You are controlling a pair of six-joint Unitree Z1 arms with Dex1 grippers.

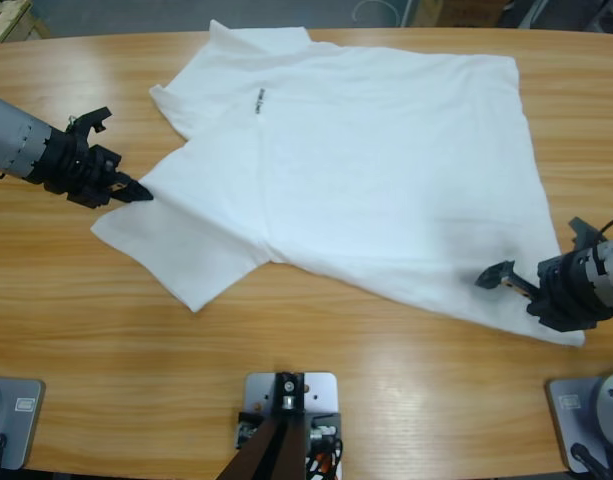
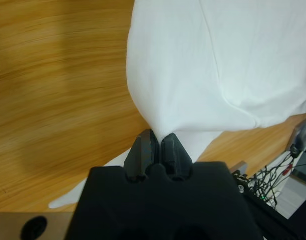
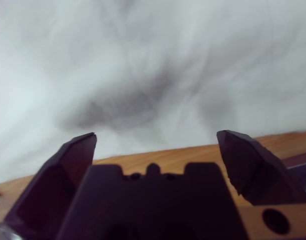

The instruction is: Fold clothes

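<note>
The plain white cotton T-shirt [image 1: 366, 170] is not folded yet; its sleeve is pinched by the left gripper [image 1: 136, 191], while the right gripper [image 1: 501, 275] is held wide, empty.

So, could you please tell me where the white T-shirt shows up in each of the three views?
High view: T-shirt spread across the table's middle.
Left wrist view: upper right, a fold pinched in the left gripper.
Right wrist view: fills the top, beyond the open right gripper.
Shared landmark: the wooden table.
</note>
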